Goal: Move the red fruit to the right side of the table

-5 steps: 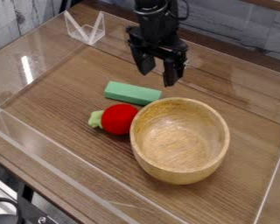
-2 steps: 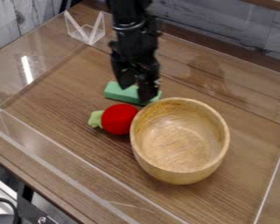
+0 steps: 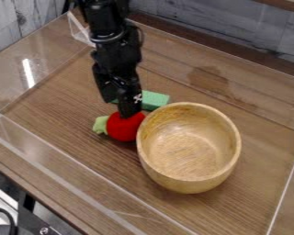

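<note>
While the tool (image 3: 120, 95) hangs jaws apart above it, the red fruit (image 3: 122, 124) lies leaf-end leftward.

On the table (image 3: 63, 197) the fruit (image 3: 122, 126) sits near the middle, touching or just beside the left rim of the bowl (image 3: 189, 147). The block (image 3: 151, 99) lies flat just behind the fruit and behind the bowl's far-left rim. My end effector (image 3: 122, 95) hangs directly above the fruit, in front of the block's left part. Walls (image 3: 39, 55) border the table on all sides; the bowl stands right of centre.
</note>
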Tool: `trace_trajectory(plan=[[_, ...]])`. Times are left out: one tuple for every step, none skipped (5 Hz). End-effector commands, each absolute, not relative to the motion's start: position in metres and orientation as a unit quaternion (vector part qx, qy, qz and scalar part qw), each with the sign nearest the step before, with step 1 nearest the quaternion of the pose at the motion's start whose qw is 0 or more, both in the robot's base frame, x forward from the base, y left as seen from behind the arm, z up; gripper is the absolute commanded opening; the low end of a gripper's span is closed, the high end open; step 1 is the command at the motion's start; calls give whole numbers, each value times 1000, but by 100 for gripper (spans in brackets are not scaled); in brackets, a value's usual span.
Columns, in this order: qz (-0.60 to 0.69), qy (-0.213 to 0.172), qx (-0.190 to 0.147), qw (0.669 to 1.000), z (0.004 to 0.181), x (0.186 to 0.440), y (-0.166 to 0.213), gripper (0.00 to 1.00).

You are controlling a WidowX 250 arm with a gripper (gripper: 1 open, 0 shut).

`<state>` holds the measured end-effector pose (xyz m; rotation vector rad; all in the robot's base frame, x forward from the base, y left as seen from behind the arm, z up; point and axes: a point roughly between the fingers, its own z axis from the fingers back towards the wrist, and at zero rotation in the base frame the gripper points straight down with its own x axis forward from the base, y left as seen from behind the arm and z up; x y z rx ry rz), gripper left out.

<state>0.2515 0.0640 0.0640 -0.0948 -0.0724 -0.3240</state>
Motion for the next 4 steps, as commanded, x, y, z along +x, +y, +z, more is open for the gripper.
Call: trace_trajectory(plan=[[-171, -52, -35, 983, 68, 249, 67, 100], [-176, -47, -33, 983, 61, 246, 66, 100], [-178, -42, -28, 983, 55, 245, 65, 100], [-179, -38, -24, 983, 48, 246, 64, 100]])
